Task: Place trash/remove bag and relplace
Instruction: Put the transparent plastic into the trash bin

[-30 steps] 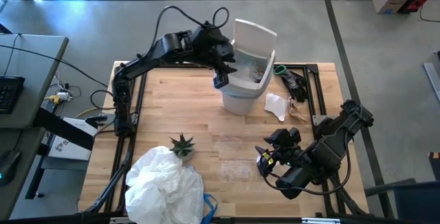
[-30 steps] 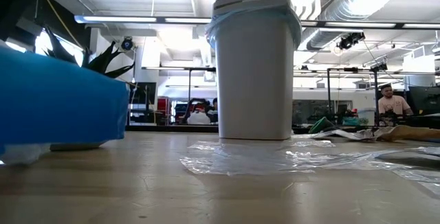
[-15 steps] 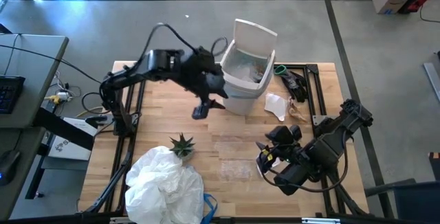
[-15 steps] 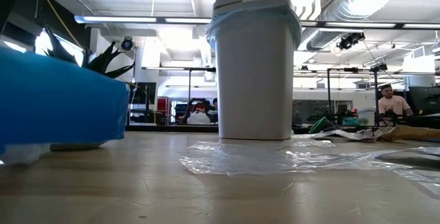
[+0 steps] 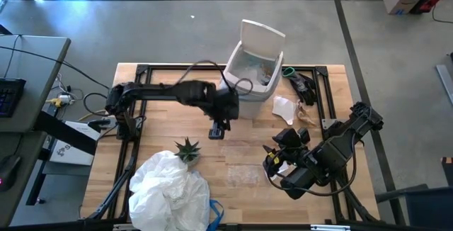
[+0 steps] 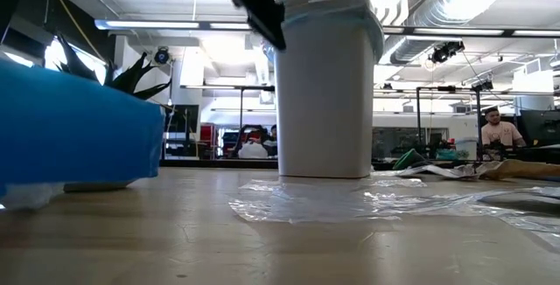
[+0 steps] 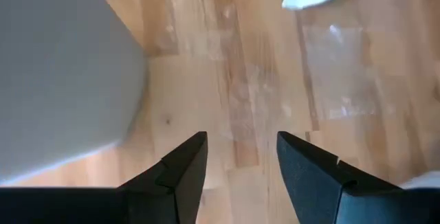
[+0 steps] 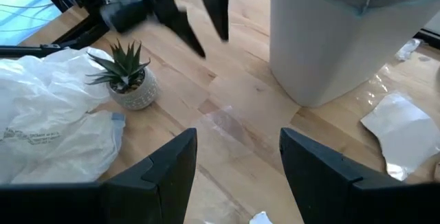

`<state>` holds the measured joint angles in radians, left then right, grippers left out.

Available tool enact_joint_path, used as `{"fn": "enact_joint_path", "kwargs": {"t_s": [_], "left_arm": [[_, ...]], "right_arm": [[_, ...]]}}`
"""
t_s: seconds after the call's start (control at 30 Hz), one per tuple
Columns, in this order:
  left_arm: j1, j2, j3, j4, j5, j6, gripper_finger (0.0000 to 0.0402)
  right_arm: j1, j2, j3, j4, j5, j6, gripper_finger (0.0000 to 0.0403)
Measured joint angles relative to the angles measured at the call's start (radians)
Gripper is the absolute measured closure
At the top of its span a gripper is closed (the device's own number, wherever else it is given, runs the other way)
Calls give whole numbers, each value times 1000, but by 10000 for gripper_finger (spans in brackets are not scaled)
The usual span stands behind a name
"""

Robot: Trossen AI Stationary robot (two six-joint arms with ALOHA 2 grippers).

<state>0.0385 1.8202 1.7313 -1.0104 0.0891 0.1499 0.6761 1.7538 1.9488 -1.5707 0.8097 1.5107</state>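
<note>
The white bin stands at the table's far middle with its lid up. The light-blue bag lines it and folds over the rim. Trash shows inside the bin. A white paper scrap and brown paper lie to the right of the bin, and a clear plastic wrapper lies flat in front of it. My left gripper hangs open and tipped down over bare wood, just near-left of the bin. My right gripper waits open at the near right.
A small potted plant stands near the middle left. In front of it, at the near left edge, lies a heap of white plastic with a blue thing. Dark objects lie at the far right. Bare wood shows between the two grippers.
My left gripper has come away from the bin's left rim, toward the table's near edge and down. It has tipped further downward and now stands over the wood in front of the bin. The bin and the trash have kept still.
</note>
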Motion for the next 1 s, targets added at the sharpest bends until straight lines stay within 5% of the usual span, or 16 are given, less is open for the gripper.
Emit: {"fn": "enact_joint_path", "kwargs": {"t_s": [0.5, 1.0], "left_arm": [[-87, 0, -447, 505, 3, 1, 241], [-63, 140, -512, 625, -21, -21, 241]], "right_arm": [[-1, 0, 0, 5, -6, 17, 208], [-2, -1, 0, 24, -6, 18, 208]]}}
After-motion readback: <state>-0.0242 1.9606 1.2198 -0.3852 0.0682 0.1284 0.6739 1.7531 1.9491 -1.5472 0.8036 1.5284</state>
